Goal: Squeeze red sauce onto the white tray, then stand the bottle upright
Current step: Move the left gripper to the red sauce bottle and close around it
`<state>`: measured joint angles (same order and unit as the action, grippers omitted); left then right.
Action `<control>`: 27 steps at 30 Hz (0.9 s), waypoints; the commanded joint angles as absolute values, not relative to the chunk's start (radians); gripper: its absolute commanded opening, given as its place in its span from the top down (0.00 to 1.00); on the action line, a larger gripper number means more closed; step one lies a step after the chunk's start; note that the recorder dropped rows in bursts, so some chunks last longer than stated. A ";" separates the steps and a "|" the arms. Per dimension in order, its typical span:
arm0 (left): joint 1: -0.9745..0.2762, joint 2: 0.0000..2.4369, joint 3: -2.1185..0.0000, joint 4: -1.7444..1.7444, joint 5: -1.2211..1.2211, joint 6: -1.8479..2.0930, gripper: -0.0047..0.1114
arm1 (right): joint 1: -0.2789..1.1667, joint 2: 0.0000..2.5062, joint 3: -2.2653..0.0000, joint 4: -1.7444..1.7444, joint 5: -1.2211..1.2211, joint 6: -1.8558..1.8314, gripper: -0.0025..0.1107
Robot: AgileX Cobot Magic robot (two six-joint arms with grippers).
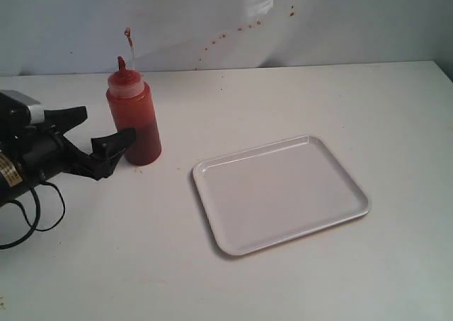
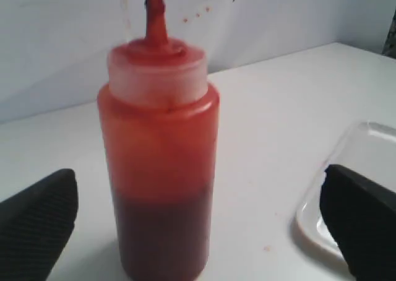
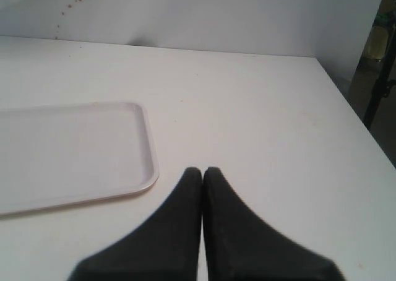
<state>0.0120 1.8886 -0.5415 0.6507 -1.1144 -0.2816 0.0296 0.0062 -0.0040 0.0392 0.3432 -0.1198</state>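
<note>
Two hands, only one in play. The left hand (image 1: 105,125) gapes wide and grips nothing. Its wrist view shows the pads (image 2: 37,225) flanking the bottle (image 1: 134,123) with a gap on each side. In the exterior view one pad sits right at the bottle's lower wall, and we cannot tell if it touches.

The bottle stands upright on the surface (image 1: 318,278), nozzle (image 1: 122,64) up, near the white tray (image 1: 283,194) but clear of its rim. We read the straddle as lining the pads up with the soft body, where a squeeze would bite.

No red sauce shows on the tray in any view; the only sauce we see is in the bottle, on its nozzle and spattered on the wall behind. We judge the squeeze not yet done.

The right hand (image 3: 203,172) is closed, fingers pressed together, empty. It hovers well above the table beside a tray corner, likely parked out of the way.
</note>
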 commanded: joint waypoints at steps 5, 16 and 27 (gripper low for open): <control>0.007 2.161 -0.695 0.620 -1.127 -0.252 0.06 | 0.033 0.000 0.000 0.042 0.342 -0.119 0.98; 0.007 2.338 -0.948 0.755 -1.129 -0.261 0.06 | 0.033 0.000 0.000 0.042 0.342 -0.119 0.98; 0.007 2.389 -1.006 0.804 -1.129 -0.261 0.06 | 0.033 0.000 0.000 0.042 0.342 -0.119 0.98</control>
<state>0.0120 2.3866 -0.9996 0.7881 -1.1183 -0.2586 0.0296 0.0062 -0.0040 0.0392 0.3432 -0.1198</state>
